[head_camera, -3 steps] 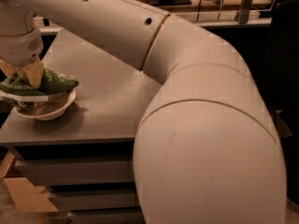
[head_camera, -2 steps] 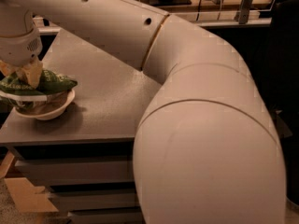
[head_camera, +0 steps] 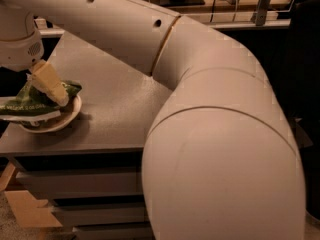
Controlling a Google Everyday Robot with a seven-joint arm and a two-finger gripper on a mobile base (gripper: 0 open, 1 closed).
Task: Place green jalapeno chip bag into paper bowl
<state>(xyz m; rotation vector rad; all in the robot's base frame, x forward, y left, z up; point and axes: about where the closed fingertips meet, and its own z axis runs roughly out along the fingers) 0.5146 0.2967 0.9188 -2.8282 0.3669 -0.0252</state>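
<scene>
The green jalapeno chip bag [head_camera: 27,105] lies flat across the paper bowl [head_camera: 67,118] at the left end of the grey table, its left end running out of the picture. My gripper [head_camera: 44,90] hangs from the white wrist directly over the bag and bowl, its pale tip touching the top of the bag. Most of the gripper is cut off by the left edge. Only the bowl's right rim shows from under the bag.
My big white arm [head_camera: 210,114] crosses the picture from upper left to lower right and hides much of the grey table [head_camera: 110,109]. Drawers sit below the table's front edge. A cardboard piece [head_camera: 25,209] lies on the floor at lower left. A cluttered bench stands behind.
The bag has sunk lower and lies flatter over the bowl than a second ago. The gripper's pale tip has shifted slightly right and tilted more.
</scene>
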